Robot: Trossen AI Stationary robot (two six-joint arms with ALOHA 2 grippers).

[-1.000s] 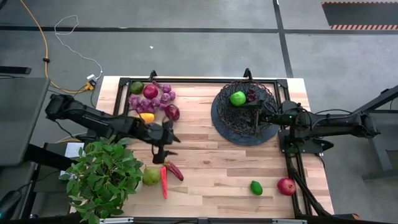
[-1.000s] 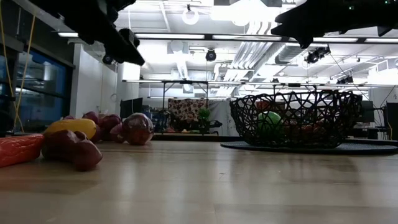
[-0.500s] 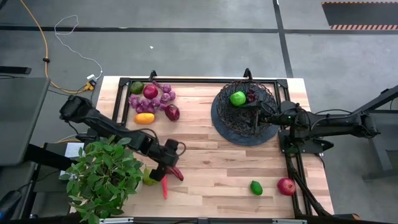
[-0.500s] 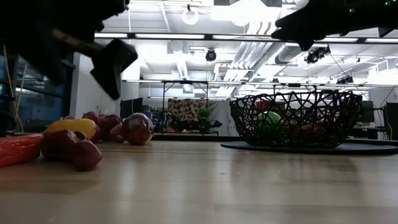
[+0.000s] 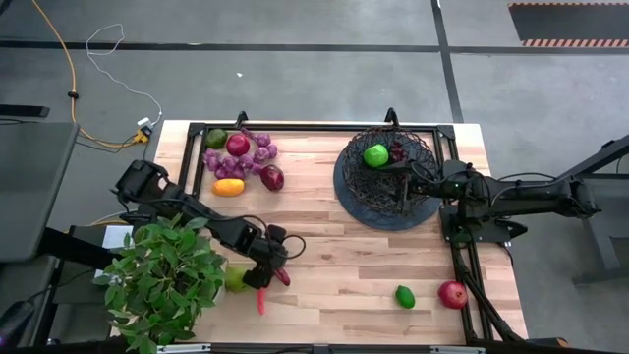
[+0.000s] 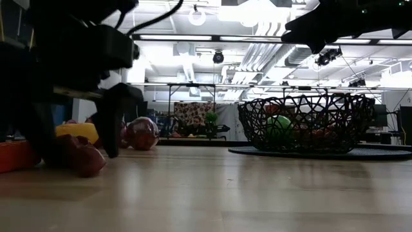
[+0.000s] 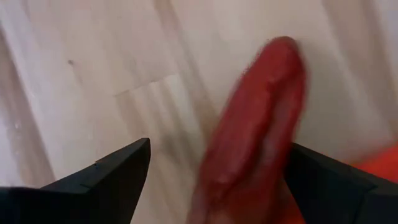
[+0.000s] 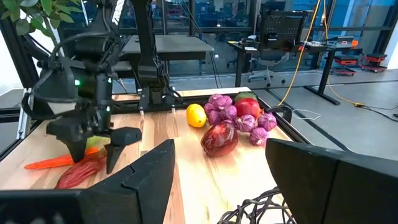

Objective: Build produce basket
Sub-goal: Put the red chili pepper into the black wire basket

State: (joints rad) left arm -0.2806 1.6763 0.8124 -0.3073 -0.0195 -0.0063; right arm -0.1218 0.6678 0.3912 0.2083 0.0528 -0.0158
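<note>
The basket (image 5: 386,178) near the table's far right corner holds only a lime (image 5: 375,154) and something dark; most produce is still out. The left claw (image 5: 267,272) is down at the near left edge, jaws wide apart astride a dark red chilli (image 7: 255,137), not yet gripping. The right claw (image 5: 417,180) hovers at the basket, jaws apart, empty

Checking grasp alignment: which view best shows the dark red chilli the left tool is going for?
Left wrist view: the dark red chilli fills the gap between the open left tool fingers. High view shows it mostly hidden under the tool. Low view and right wrist view show it partly, side-on.
</note>
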